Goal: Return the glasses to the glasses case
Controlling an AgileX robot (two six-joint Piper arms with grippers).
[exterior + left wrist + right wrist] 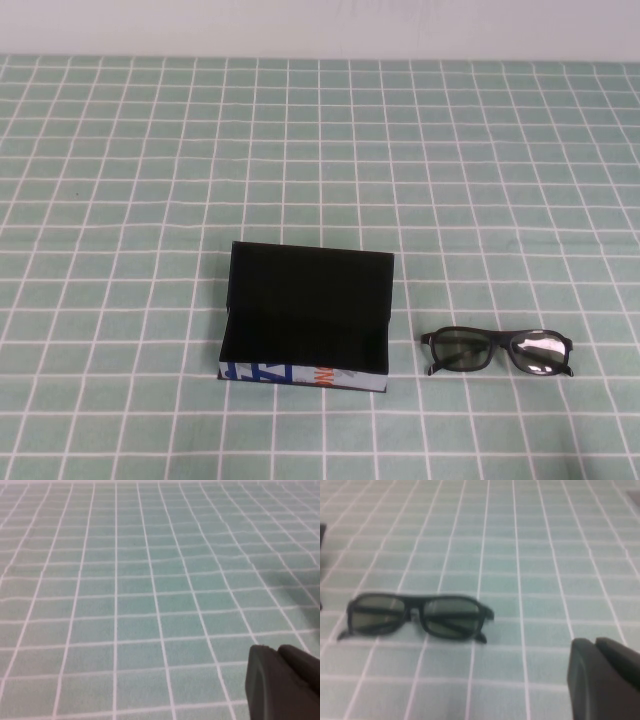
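The black thick-framed glasses (497, 351) lie on the green checked cloth, arms folded, just right of the glasses case (306, 318). The case stands open, its flat lid raised at the back, black inside, with a white, blue and orange front side. Neither arm shows in the high view. In the right wrist view the glasses (417, 616) lie a short way ahead of my right gripper (594, 642), whose fingers are pressed together and empty. My left gripper (276, 650) is shut and empty over bare cloth; neither the case nor the glasses show in its view.
The green cloth with white grid lines (320, 150) covers the whole table up to a white wall at the back. A dark edge of the case (322, 532) shows at the side of the right wrist view.
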